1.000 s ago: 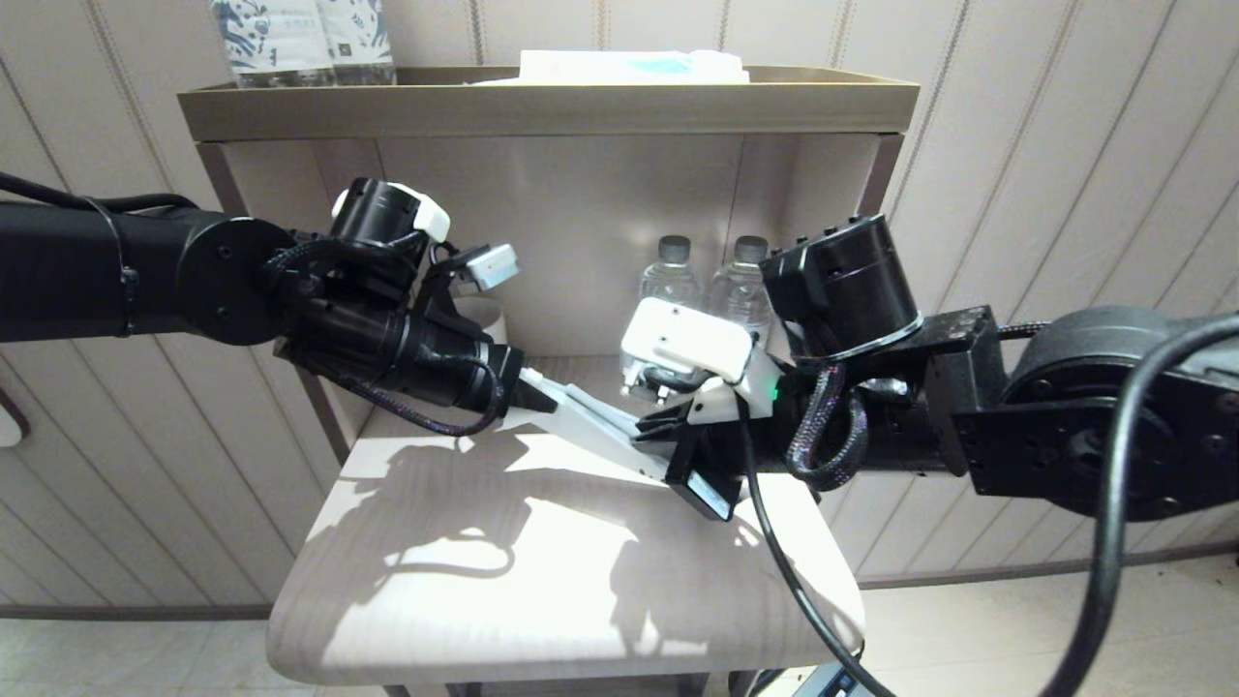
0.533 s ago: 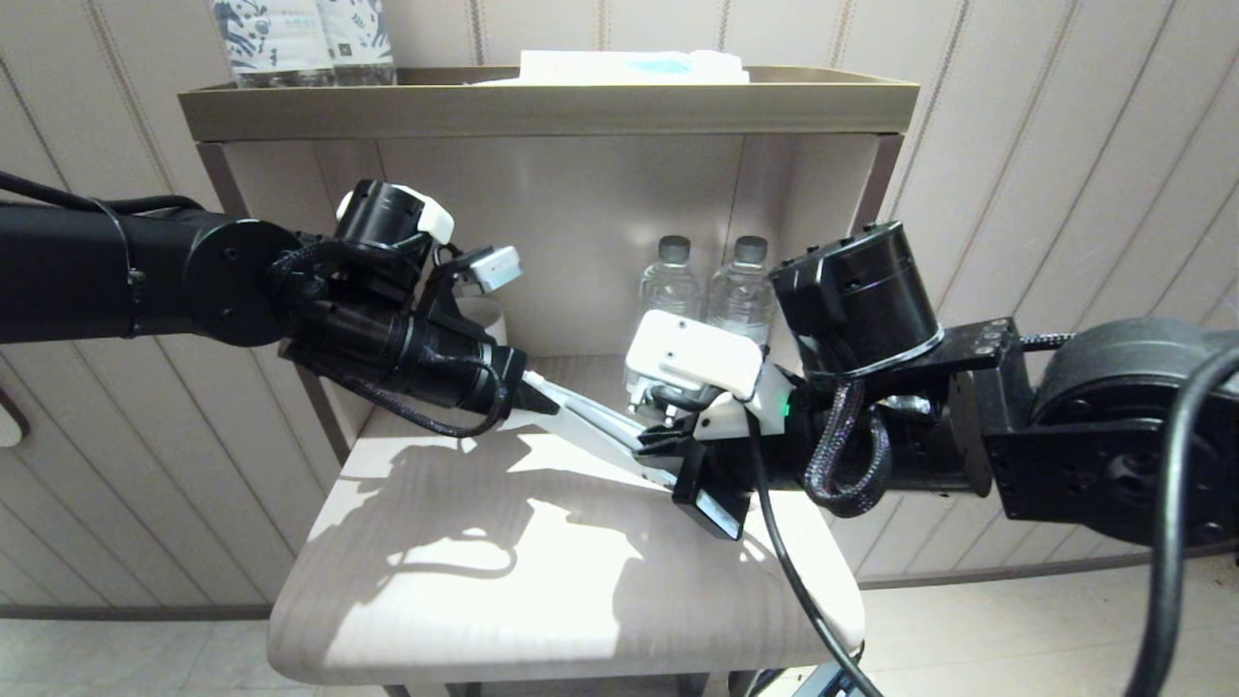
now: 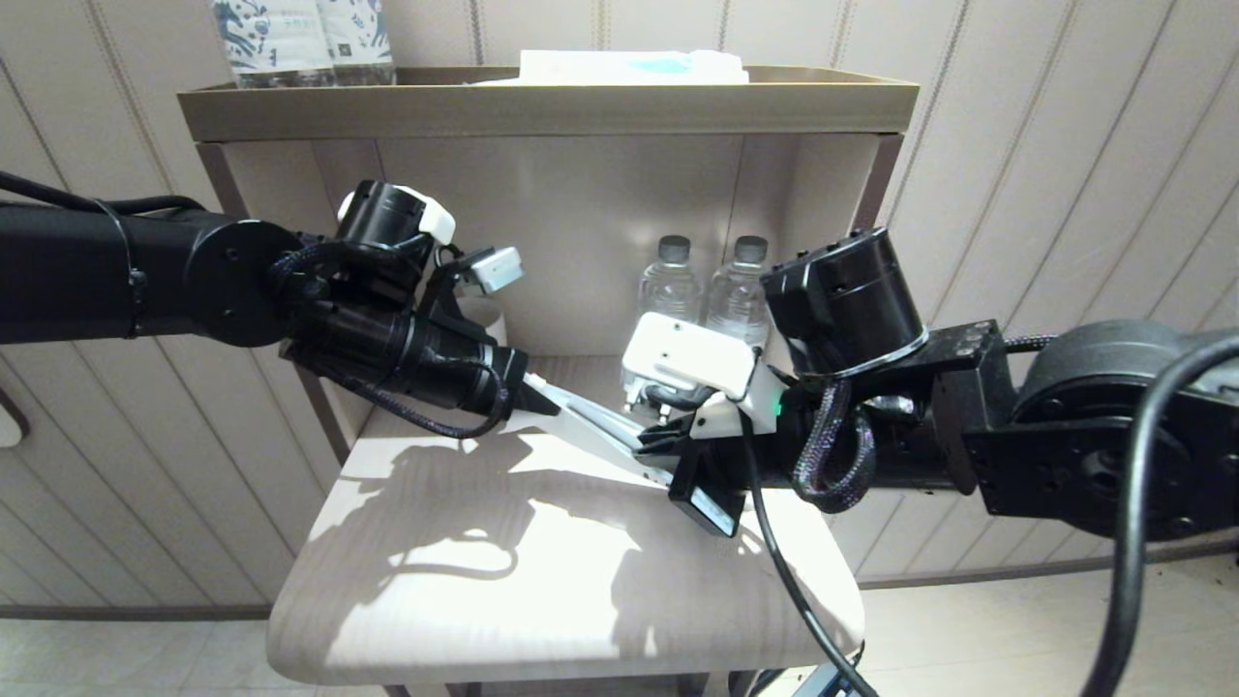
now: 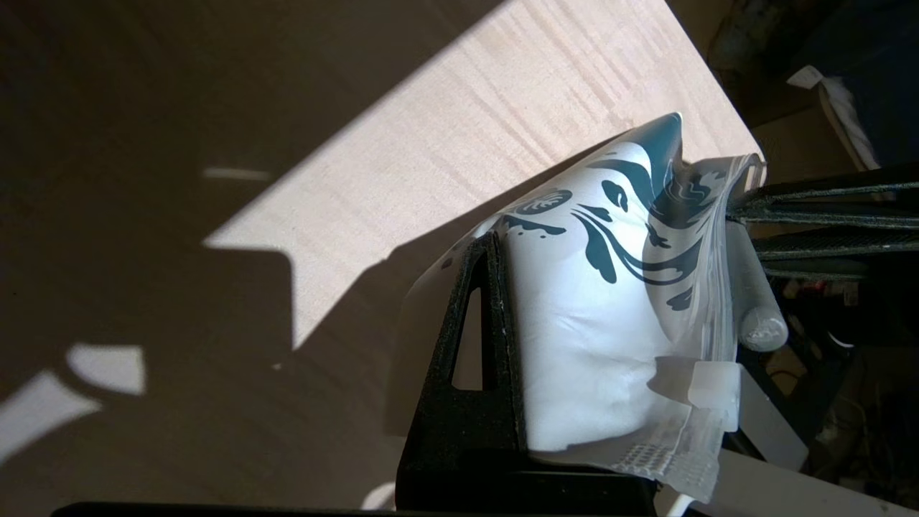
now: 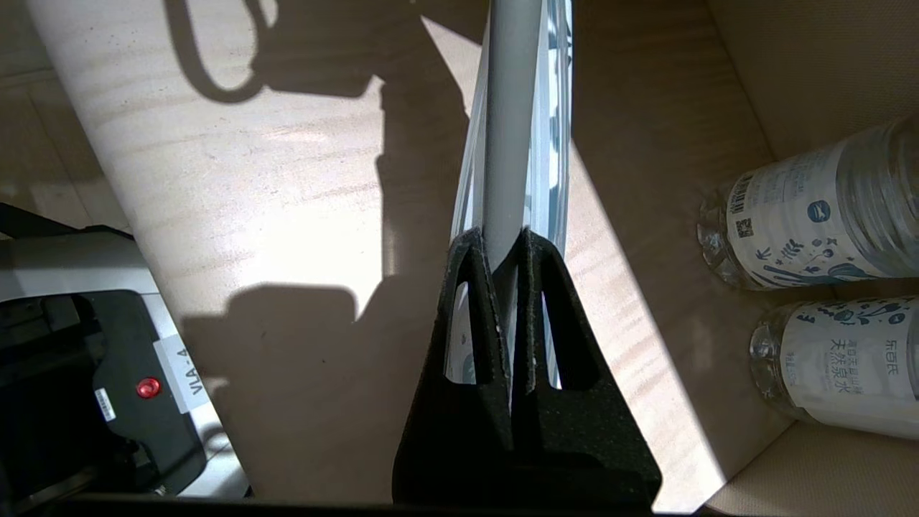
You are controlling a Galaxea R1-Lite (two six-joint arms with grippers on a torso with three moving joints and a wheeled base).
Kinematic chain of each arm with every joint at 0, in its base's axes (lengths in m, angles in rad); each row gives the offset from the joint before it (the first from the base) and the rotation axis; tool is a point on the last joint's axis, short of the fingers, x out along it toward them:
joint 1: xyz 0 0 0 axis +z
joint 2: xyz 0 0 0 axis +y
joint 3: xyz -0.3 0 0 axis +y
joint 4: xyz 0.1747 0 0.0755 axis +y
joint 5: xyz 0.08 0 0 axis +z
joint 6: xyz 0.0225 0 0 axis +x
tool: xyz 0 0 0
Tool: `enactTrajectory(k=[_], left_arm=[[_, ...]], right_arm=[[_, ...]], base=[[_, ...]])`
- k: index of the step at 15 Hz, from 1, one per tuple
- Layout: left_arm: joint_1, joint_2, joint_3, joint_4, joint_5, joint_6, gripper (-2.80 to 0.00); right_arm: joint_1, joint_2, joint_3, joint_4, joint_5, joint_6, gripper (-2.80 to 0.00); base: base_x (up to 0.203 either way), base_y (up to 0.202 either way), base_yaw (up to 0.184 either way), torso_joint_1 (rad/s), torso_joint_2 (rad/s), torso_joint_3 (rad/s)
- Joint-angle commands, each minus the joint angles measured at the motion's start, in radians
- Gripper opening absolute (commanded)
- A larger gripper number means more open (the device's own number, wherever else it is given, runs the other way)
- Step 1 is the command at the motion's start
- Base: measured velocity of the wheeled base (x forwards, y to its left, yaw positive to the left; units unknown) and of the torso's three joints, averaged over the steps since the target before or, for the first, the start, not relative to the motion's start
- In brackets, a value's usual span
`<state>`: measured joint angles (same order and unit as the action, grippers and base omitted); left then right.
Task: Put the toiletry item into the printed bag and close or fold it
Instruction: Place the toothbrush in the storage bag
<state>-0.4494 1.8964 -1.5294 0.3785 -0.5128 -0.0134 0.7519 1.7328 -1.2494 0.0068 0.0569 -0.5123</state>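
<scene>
- The left claw [image 3: 542, 399] is gripping the plain end of the printed bag [image 3: 595, 426], holding it above the worktop [image 3: 484, 581].
- The right claw [image 3: 658, 447] is pinching the toothbrush [image 5: 511, 143] handle at the bag's leaf-printed mouth, brush lying partly inside.
- Two water bottles [image 3: 707, 286] are standing at the far right.

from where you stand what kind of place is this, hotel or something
Probably a hotel room: a small wooden stand with a top tray, complimentary-looking water bottles at its back, and panelled walls.
</scene>
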Motion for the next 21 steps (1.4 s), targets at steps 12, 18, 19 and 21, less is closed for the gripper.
enactTrajectory(k=[12, 18, 19, 21], left_arm=[[0.000, 0.000, 0.002, 0.002, -0.003, 0.000, -2.80], [0.000, 0.001, 0.003, 0.000, -0.003, 0.000, -2.80], [0.000, 0.001, 0.002, 0.000, -0.003, 0.000, -2.80], [0.000, 0.001, 0.002, 0.000, -0.003, 0.000, -2.80]], right_arm=[[-0.006, 0.027, -0.028, 0.007, -0.035, 0.002, -2.80], [-0.005, 0.028, -0.024, 0.007, -0.035, 0.000, 0.00], [-0.004, 0.028, -0.022, 0.005, -0.035, 0.000, 0.00], [-0.003, 0.028, -0.022, 0.005, -0.035, 0.000, -2.80]], base=[[0.000, 0.000, 0.000, 0.000, 0.00, 0.000], [0.000, 0.000, 0.000, 0.000, 0.00, 0.000], [0.000, 0.000, 0.000, 0.000, 0.00, 0.000], [0.000, 0.000, 0.000, 0.000, 0.00, 0.000]])
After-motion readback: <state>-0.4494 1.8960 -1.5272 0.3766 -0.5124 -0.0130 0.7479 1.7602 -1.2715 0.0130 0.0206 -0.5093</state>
